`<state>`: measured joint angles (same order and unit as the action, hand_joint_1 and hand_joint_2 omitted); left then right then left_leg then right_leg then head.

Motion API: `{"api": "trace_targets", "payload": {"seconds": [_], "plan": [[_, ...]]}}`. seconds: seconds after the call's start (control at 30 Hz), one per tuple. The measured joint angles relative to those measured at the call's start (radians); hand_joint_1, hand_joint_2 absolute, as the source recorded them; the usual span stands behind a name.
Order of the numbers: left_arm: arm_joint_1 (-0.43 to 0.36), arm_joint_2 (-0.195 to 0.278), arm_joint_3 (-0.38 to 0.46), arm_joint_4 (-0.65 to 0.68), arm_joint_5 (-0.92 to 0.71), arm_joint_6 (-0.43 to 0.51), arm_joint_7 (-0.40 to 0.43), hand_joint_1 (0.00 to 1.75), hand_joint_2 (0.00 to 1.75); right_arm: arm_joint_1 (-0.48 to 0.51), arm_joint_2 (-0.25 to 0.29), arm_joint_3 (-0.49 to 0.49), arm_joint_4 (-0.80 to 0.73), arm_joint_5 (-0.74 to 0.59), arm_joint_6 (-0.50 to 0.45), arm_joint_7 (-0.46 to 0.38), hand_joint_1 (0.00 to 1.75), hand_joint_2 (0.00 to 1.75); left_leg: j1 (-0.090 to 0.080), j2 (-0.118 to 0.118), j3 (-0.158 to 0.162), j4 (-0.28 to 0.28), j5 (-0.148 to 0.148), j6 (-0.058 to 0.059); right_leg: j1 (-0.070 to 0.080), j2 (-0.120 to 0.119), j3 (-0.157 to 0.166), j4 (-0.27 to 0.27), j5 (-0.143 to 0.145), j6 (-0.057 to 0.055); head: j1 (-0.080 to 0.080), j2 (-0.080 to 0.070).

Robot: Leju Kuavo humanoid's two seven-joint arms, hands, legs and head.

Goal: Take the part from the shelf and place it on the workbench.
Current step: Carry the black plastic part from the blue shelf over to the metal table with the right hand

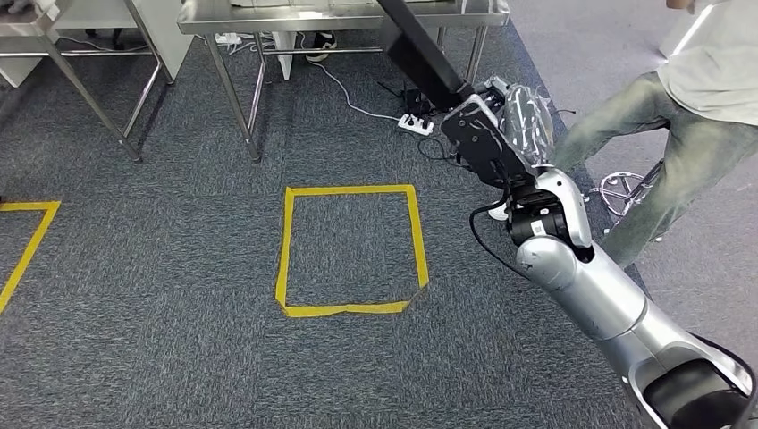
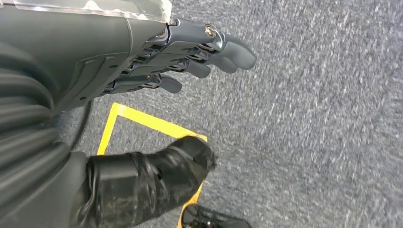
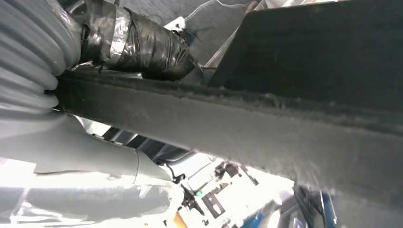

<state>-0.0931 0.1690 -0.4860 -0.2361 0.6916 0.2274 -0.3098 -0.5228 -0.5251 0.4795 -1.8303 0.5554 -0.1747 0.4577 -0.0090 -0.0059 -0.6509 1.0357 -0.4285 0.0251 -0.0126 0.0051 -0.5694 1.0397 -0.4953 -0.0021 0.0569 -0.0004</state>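
While the right arm reaches forward over the carpet, entries run from the hands outward:

Right hand (image 1: pixel 501 134): raised at the end of the silver arm, grasping the long flat black part (image 1: pixel 420 49); the fingers themselves are mostly hidden by the wrist cover and plastic wrap.
Long flat black part: a dark bar-shaped piece slanting up and away from the right hand, its far end passing in front of the stainless steel workbench (image 1: pixel 340 20); in the right wrist view it crosses the picture as a broad dark beam (image 3: pixel 266 123) beside the tape-wrapped thumb (image 3: pixel 142 45).
Left hand (image 2: pixel 190 57): hanging above the floor, dark fingers (image 2: pixel 228 50) slightly curled and apart, nothing in them; released.
Floor: grey-blue carpet (image 1: pixel 161 268) with a square of yellow tape (image 1: pixel 353 250) at centre and a second yellow outline (image 1: pixel 27 241) at the left edge.
Stainless steel workbench: legs standing on the carpet beyond the square.
White power strip (image 1: pixel 415 124): on the carpet just beside the right hand.
Person (image 1: pixel 688 98): sitting near the right arm, pale top, faded trousers.
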Motion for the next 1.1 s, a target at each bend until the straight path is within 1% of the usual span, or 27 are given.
{"api": "trace_targets", "payload": {"seconds": [0.07,0.1,0.13,0.17,0.2,0.23,0.27,0.3,0.33,0.37,0.4,0.43,0.47,0.53,0.6,0.67,0.7,0.77,0.8,0.83,0.87,0.9,0.93,0.97,1.0,1.03,1.1], "plan": [[0.001,0.000,0.000,0.000,0.000,0.000,0.000,0.00,1.75,0.002,0.000,0.000,0.000,0.000,0.000,0.001,1.75,1.75,0.004,0.000,0.012,-0.016,-0.002,0.005,0.001,-0.001,0.008,-0.007,-0.004,0.011,0.001,0.000],[0.002,0.000,0.000,0.000,0.000,0.000,0.000,0.00,1.75,0.002,-0.001,-0.001,-0.001,0.000,0.000,0.001,1.75,1.75,0.008,0.000,0.023,-0.027,-0.002,0.008,0.002,-0.002,0.008,-0.001,-0.011,0.015,0.002,0.000],[0.003,0.000,0.000,0.000,0.000,0.000,0.000,0.00,1.75,0.001,-0.001,-0.002,-0.001,0.000,0.000,0.001,1.75,1.75,0.011,0.001,0.035,-0.037,-0.002,0.012,0.003,-0.002,-0.004,0.031,-0.027,0.017,0.004,0.000],[0.003,-0.001,0.000,0.000,0.000,-0.001,0.000,0.00,1.75,0.000,-0.002,-0.002,-0.001,0.001,0.000,0.001,1.75,1.75,0.012,0.001,0.044,-0.042,-0.004,0.016,0.001,-0.002,-0.033,0.086,-0.051,0.019,0.004,0.000],[0.002,-0.001,0.000,0.000,0.000,-0.003,0.000,0.00,1.75,-0.001,-0.002,-0.003,0.000,0.001,0.001,0.001,1.75,1.75,0.012,0.000,0.049,-0.043,-0.009,0.019,0.001,-0.002,-0.073,0.154,-0.076,0.020,0.005,0.000],[0.002,-0.002,0.000,0.000,0.000,-0.006,-0.001,0.00,1.75,-0.001,-0.002,-0.003,0.000,0.001,0.003,0.002,1.75,1.75,0.011,0.000,0.053,-0.042,-0.014,0.021,0.001,-0.002,-0.116,0.222,-0.095,0.022,0.005,0.000],[0.002,-0.003,0.000,0.000,-0.001,-0.008,-0.001,0.00,1.75,0.001,-0.002,-0.003,0.002,0.002,0.005,0.003,1.75,1.75,0.011,0.000,0.057,-0.039,-0.020,0.022,0.001,-0.002,-0.148,0.262,-0.095,0.024,0.005,0.000],[0.003,-0.004,0.000,0.000,-0.001,-0.009,-0.001,0.00,1.75,0.002,-0.002,-0.003,0.004,0.002,0.006,0.004,1.75,1.75,0.011,-0.001,0.061,-0.035,-0.027,0.022,0.000,-0.002,-0.160,0.262,-0.074,0.025,0.005,0.000],[0.004,-0.005,0.000,0.000,-0.001,-0.010,-0.001,0.00,1.75,0.002,-0.002,-0.003,0.005,0.003,0.007,0.004,1.75,1.75,0.011,-0.002,0.068,-0.031,-0.036,0.020,0.000,-0.002,-0.150,0.221,-0.032,0.026,0.005,0.000],[0.004,-0.006,0.000,0.000,-0.001,-0.011,-0.001,0.00,1.75,0.002,-0.002,-0.003,0.006,0.003,0.008,0.004,1.75,1.75,0.011,-0.002,0.075,-0.026,-0.045,0.018,-0.002,-0.002,-0.128,0.154,0.015,0.026,0.005,0.000],[0.004,-0.006,0.000,0.000,-0.001,-0.011,-0.001,0.00,1.75,0.001,-0.002,-0.003,0.007,0.003,0.008,0.004,1.75,1.75,0.011,-0.003,0.080,-0.021,-0.054,0.015,-0.002,-0.002,-0.103,0.095,0.046,0.025,0.005,0.000],[0.003,-0.007,0.000,0.000,-0.001,-0.011,-0.001,0.00,1.75,0.000,-0.002,-0.004,0.007,0.004,0.008,0.004,1.75,1.75,0.009,-0.004,0.083,-0.015,-0.062,0.011,-0.002,-0.002,-0.080,0.044,0.062,0.023,0.004,0.000],[0.002,-0.007,0.000,0.000,-0.001,-0.011,-0.002,0.00,1.75,0.000,-0.002,-0.004,0.008,0.004,0.008,0.004,1.75,1.75,0.007,-0.005,0.082,-0.012,-0.067,0.007,-0.001,-0.001,-0.069,0.021,0.061,0.020,0.003,0.000],[0.001,-0.008,0.000,0.000,-0.001,-0.011,-0.003,0.00,1.75,0.000,-0.004,-0.004,0.009,0.005,0.008,0.005,1.75,1.75,0.004,-0.005,0.080,-0.010,-0.073,-0.001,0.002,0.003,-0.062,0.010,0.049,0.011,0.001,0.000],[0.001,-0.008,0.000,0.000,-0.001,-0.011,-0.003,0.00,1.75,0.001,-0.004,-0.004,0.009,0.006,0.009,0.005,1.75,1.75,0.005,-0.003,0.079,-0.004,-0.083,-0.011,-0.002,0.004,-0.055,0.009,0.043,0.000,0.001,0.000],[0.000,-0.008,0.000,0.000,-0.001,-0.011,-0.003,0.00,1.75,0.000,-0.005,-0.004,0.008,0.007,0.009,0.004,1.75,1.75,0.007,0.000,0.061,0.038,-0.103,-0.022,-0.007,0.003,-0.043,0.006,0.036,-0.009,-0.002,0.000],[-0.001,-0.009,0.000,0.000,-0.001,-0.011,-0.003,0.00,1.75,-0.001,-0.005,-0.004,0.008,0.008,0.009,0.004,1.75,1.75,0.009,0.000,0.039,0.081,-0.118,-0.028,-0.007,0.002,-0.037,0.005,0.032,-0.013,-0.003,0.000],[0.000,-0.009,0.000,0.000,-0.001,-0.011,-0.003,0.00,1.75,-0.002,-0.005,-0.004,0.009,0.008,0.009,0.004,1.75,1.75,0.012,0.000,-0.049,0.216,-0.157,-0.035,-0.006,-0.001,-0.024,0.005,0.020,-0.016,-0.004,0.000],[0.001,-0.010,0.000,0.000,-0.001,-0.011,-0.003,0.00,1.75,-0.001,-0.005,-0.004,0.009,0.008,0.009,0.004,1.75,1.75,0.013,0.000,-0.095,0.272,-0.161,-0.037,-0.006,-0.001,-0.015,0.005,0.012,-0.017,-0.004,0.000],[0.003,-0.010,0.000,0.000,-0.001,-0.011,-0.003,0.00,1.75,0.000,-0.005,-0.004,0.009,0.008,0.009,0.004,1.75,1.75,0.014,0.000,-0.127,0.301,-0.151,-0.037,-0.006,-0.001,-0.005,0.005,0.004,-0.016,-0.004,0.000],[0.004,-0.011,0.000,0.000,-0.001,-0.011,-0.003,0.00,1.75,0.000,-0.005,-0.004,0.009,0.008,0.009,0.004,1.75,1.75,0.013,0.000,-0.126,0.270,-0.111,-0.033,-0.005,0.000,0.007,0.005,-0.005,-0.015,-0.004,0.000],[0.004,-0.011,0.000,0.000,-0.001,-0.011,-0.003,0.00,1.75,0.000,-0.005,-0.004,0.009,0.008,0.009,0.004,1.75,1.75,0.012,0.000,-0.110,0.208,-0.058,-0.027,-0.005,0.001,0.021,0.005,-0.015,-0.014,-0.004,0.000],[0.004,-0.011,0.000,0.000,-0.001,-0.011,-0.003,0.00,1.75,0.000,-0.005,-0.004,0.009,0.008,0.009,0.004,1.75,1.75,0.011,0.000,-0.082,0.138,-0.015,-0.020,-0.005,0.001,0.034,0.004,-0.024,-0.011,-0.003,0.000],[0.004,-0.011,0.000,0.000,-0.001,-0.012,-0.003,0.00,1.75,-0.001,-0.005,-0.004,0.009,0.008,0.009,0.004,1.75,1.75,0.009,0.000,-0.055,0.078,0.016,-0.013,-0.005,0.001,0.043,0.000,-0.032,-0.008,-0.003,0.000],[0.003,-0.011,0.000,0.000,-0.001,-0.013,-0.003,0.00,1.75,-0.002,-0.005,-0.004,0.009,0.008,0.009,0.004,1.75,1.75,0.005,0.000,-0.034,0.034,0.024,-0.006,-0.005,0.001,0.047,-0.005,-0.037,-0.003,-0.004,0.000],[0.002,-0.011,0.000,0.000,-0.001,-0.015,-0.003,0.00,1.75,-0.004,-0.005,-0.004,0.009,0.008,0.010,0.004,1.75,1.75,0.002,0.000,-0.023,0.014,0.018,-0.002,-0.006,0.001,0.050,-0.011,-0.039,0.002,-0.004,0.000],[0.001,-0.011,0.000,0.000,-0.001,-0.018,-0.003,0.00,1.75,-0.006,-0.006,-0.004,0.009,0.009,0.010,0.006,1.75,1.75,-0.002,0.000,-0.011,-0.009,0.007,0.006,-0.004,0.002,0.057,-0.019,-0.037,0.013,-0.004,0.000]]}}
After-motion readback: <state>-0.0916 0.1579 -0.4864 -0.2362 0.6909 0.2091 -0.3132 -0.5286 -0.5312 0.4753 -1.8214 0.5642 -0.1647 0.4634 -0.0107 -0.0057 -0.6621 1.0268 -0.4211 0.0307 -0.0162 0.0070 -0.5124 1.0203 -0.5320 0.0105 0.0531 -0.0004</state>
